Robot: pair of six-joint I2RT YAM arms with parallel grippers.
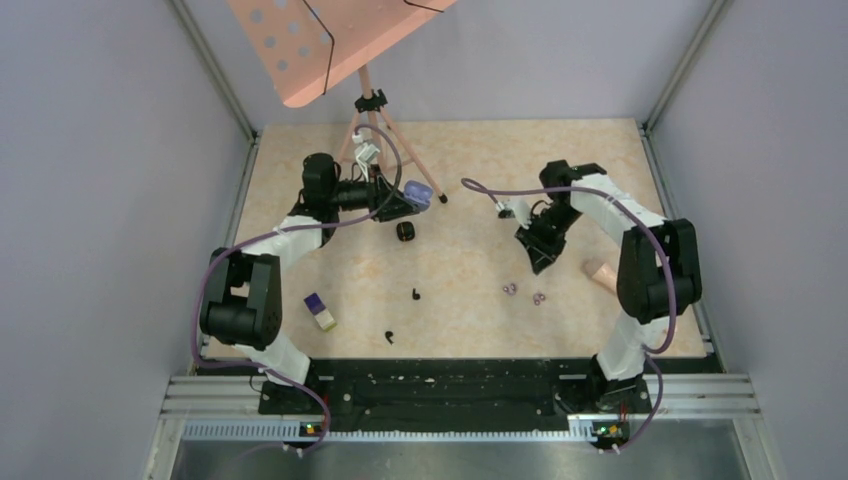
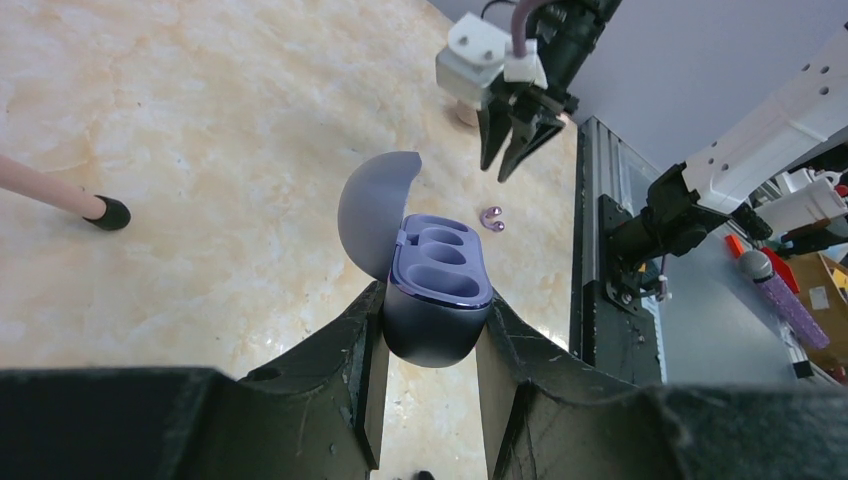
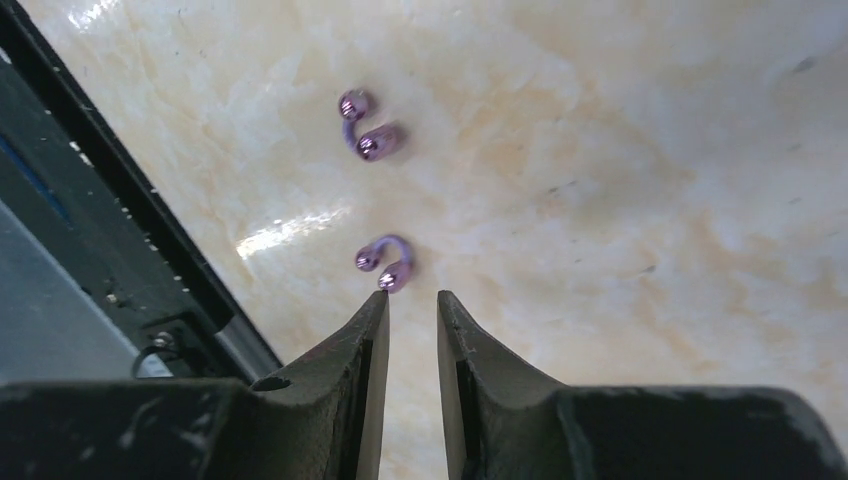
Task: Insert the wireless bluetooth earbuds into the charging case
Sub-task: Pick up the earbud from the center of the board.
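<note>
My left gripper (image 2: 432, 330) is shut on the purple charging case (image 2: 437, 295) and holds it above the table, lid (image 2: 375, 210) open, both sockets empty. It shows in the top view (image 1: 418, 193) too. Two pale purple earbuds (image 1: 510, 289) (image 1: 539, 298) lie on the table right of centre. My right gripper (image 3: 413, 297) hovers over them, jaws a little apart and empty, the nearer bud (image 3: 385, 263) just past its left fingertip, the other (image 3: 366, 125) further on. Two black earbuds (image 1: 415, 294) (image 1: 390, 336) lie near the front centre.
A small black case (image 1: 405, 231) sits below the left gripper. A purple-and-cream block (image 1: 320, 311) lies front left. A pink tripod stand (image 1: 372, 120) stands at the back, one foot (image 2: 105, 211) near the left gripper. A pink object (image 1: 600, 272) lies by the right arm.
</note>
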